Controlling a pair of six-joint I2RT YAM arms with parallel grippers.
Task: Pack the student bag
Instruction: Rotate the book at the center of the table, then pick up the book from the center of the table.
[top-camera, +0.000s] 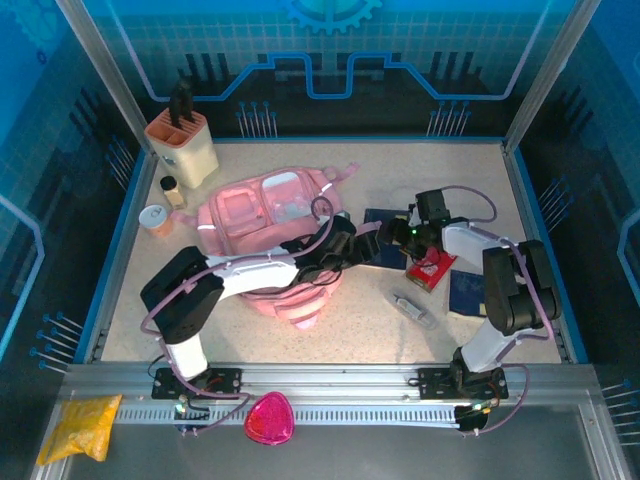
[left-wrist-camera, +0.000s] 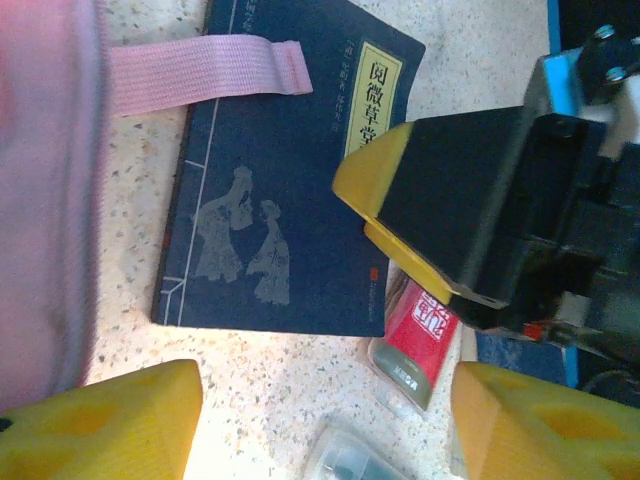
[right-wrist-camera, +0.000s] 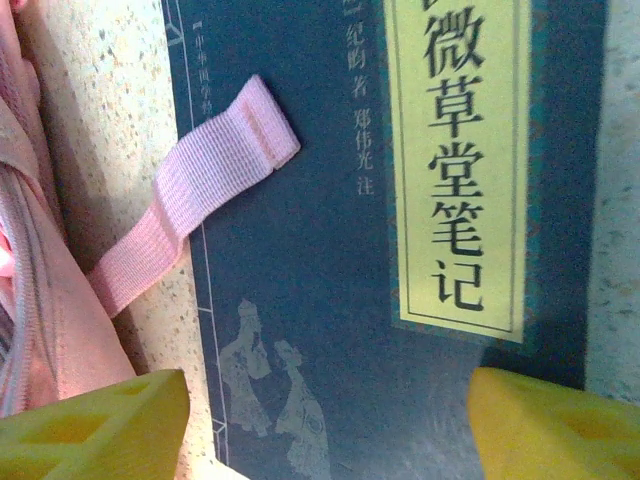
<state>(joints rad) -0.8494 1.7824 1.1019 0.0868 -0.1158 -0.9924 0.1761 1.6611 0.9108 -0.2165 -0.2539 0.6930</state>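
At centre-left of the table (top-camera: 360, 335), the student bag (top-camera: 262, 215) lies with its strap (right-wrist-camera: 200, 180) overlapping the blue book (right-wrist-camera: 330, 300) beside it. Step, I judge: book pickup. Right end effector (right-wrist-camera: 325, 430) is over the cover, left end effector (left-wrist-camera: 320, 420) near it; both open. Next: grip a book edge clear of the strap. Count: one bag, two blue books (second book (top-camera: 465, 292)), one red pack (top-camera: 430, 268), one clear case (top-camera: 410, 305).

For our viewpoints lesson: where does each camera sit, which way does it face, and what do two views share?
Top external: above and behind the bases, looking down on the table, student bag, left arm and right arm.
Left wrist: on the left arm, facing down at the dark blue book; own yellow jaws at the bottom, open.
Right wrist: close above that book; own yellow jaws at the bottom corners, open.
Shared: both wrist views show the book with the pink strap lying on it.
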